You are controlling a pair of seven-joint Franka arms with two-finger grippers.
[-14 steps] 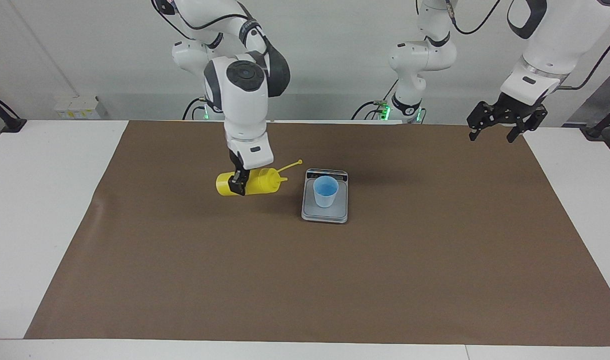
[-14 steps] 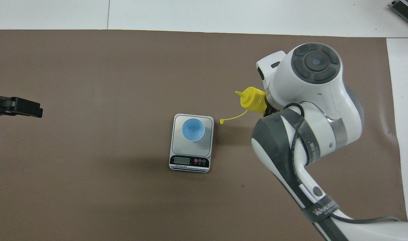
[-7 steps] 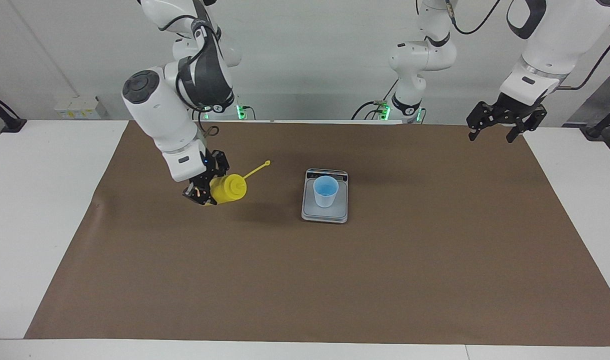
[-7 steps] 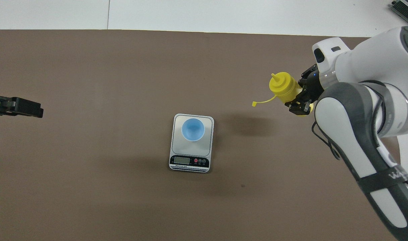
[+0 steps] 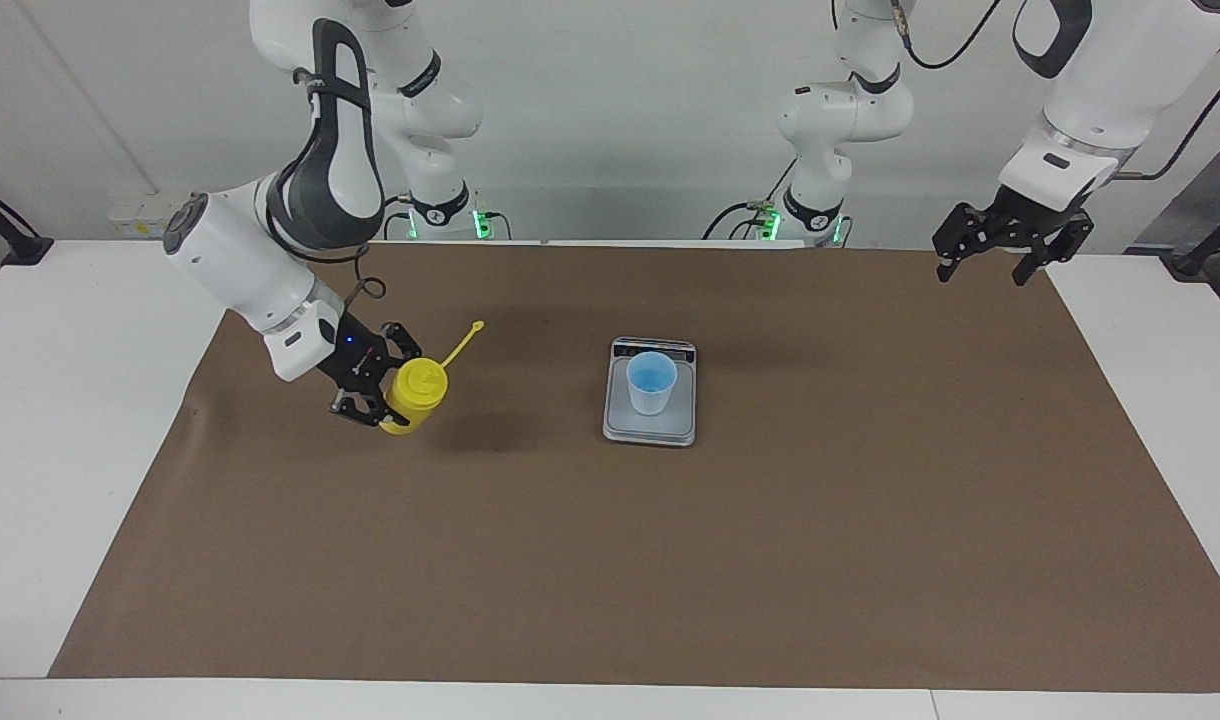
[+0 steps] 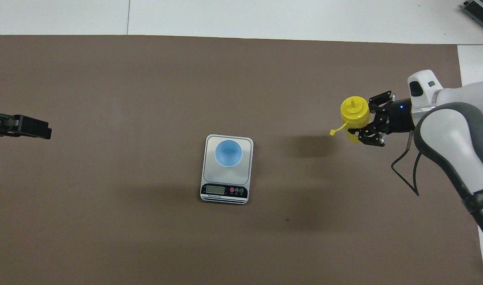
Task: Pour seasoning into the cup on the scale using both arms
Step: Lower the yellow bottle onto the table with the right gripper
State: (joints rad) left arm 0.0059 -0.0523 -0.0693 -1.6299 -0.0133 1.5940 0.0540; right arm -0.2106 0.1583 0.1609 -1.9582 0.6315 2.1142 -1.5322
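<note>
right hand [image 5: 382,388] pinches the seasoning [image 5: 416,392] upright above the desk's right-arm end; left hand [image 5: 1000,243] waits spread; next, set it down on the table and let go

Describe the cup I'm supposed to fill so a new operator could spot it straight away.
Find the brown mat covering the table, then the small silver-grey scale near its middle. The cup stands upright on the scale's plate: small, light blue, tapered and open-topped. The only other container is the yellow bottle held by the right gripper toward the right arm's end.
</note>
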